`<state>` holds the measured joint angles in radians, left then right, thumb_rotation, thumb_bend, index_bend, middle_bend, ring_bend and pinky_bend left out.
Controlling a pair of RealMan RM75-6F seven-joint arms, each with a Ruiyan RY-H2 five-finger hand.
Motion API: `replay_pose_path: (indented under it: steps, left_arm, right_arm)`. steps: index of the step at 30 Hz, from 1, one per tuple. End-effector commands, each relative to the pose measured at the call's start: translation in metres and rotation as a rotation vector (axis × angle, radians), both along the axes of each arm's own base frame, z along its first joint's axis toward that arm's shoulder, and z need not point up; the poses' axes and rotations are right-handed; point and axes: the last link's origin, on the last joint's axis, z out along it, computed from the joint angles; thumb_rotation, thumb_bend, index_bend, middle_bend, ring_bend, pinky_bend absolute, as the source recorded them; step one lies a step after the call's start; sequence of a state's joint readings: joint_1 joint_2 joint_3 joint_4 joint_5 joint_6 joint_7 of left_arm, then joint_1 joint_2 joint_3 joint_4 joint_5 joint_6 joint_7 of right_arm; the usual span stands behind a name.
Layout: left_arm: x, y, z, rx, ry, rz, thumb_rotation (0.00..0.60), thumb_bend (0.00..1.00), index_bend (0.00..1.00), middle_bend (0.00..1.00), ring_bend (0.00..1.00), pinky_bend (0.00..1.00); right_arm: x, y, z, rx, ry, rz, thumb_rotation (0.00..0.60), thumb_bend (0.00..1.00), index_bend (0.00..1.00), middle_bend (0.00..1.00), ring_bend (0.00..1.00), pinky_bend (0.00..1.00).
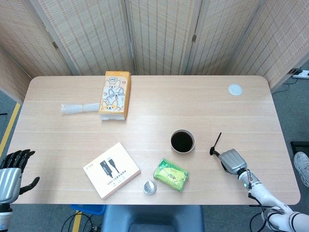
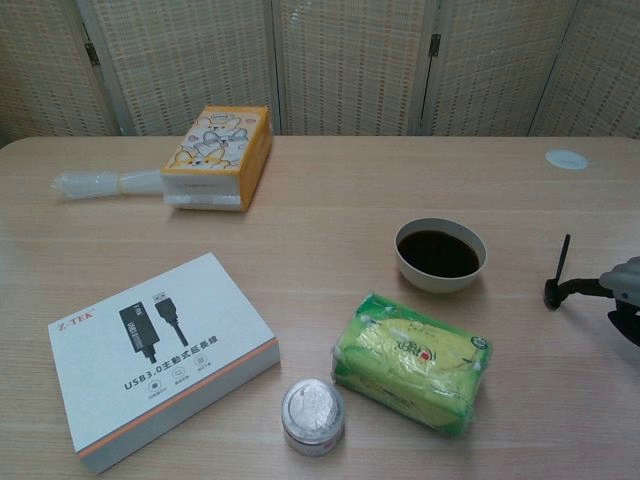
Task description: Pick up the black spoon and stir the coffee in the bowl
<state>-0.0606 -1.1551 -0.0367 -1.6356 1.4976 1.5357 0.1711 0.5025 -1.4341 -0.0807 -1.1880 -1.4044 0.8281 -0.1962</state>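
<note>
While the wooden table (image 1: 145, 96) carries several things, only two of them matter to the task. Starting with the larger things: a white USB cable box (image 1: 111, 169) lies near the front edge, an orange tissue box printed with cartoon dogs (image 1: 115, 94) lies toward the back left, and a green packet (image 1: 171, 174) sits in front of the bowl. The bowl (image 1: 182, 141), white and filled with dark coffee, stands right of centre, and nothing is in it yet. Just to its right, apart from it, the right robot hand (image 1: 231, 160) is only touching one end of the black spoon (image 1: 215, 145) with a fingertip. The spoon lies flat on the table, its thin stem pointing away from the hand; in the chest view it runs nearly straight up the picture. The left robot hand (image 1: 12, 171) hangs off the front left corner of the table, holding nothing, fingers apart. Judging from this, the pick-up is not yet done. Carrying the spoon across to the bowl, lowering it into the coffee and stirring all appear to remain.
</note>
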Motion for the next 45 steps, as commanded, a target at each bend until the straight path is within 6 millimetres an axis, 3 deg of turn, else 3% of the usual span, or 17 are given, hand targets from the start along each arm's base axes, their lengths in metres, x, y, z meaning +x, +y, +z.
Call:
replay_pose_path:
  steps: [1,8,24,39,45]
  left_arm:
    - [0.0,0.0,0.0,0.0,0.0,-0.001,0.6,0.26,0.21,0.19,0.15,0.17]
    - [0.001,0.002,-0.002,-0.005,0.001,-0.003,0.6,0.26,0.21,0.19,0.15,0.17]
    - [0.001,-0.001,-0.002,-0.006,0.006,0.006,0.6,0.26,0.21,0.19,0.15,0.17]
    - [0.003,0.0,-0.004,-0.008,0.004,-0.003,0.6,0.26,0.21,0.19,0.15,0.17]
    - [0.002,-0.001,-0.003,-0.006,0.003,0.001,0.6,0.26,0.21,0.19,0.15,0.17]
  right_arm:
    - [-0.003,-0.001,0.005,-0.021,0.002,-0.007,0.6,0.76,0.2,0.91,1.0,0.97]
    - [0.001,-0.005,0.011,-0.062,-0.039,0.011,0.6,0.76,0.2,0.91,1.0,0.97]
    - [0.002,0.004,-0.001,-0.005,-0.025,0.017,0.6,0.76,0.2,0.91,1.0,0.97]
    - [-0.012,0.008,0.014,-0.039,0.0,-0.018,0.6,0.76,0.2,0.91,1.0,0.97]
    - [-0.008,0.005,0.016,-0.063,-0.026,-0.006,0.6,0.76,0.2,0.91,1.0,0.97]
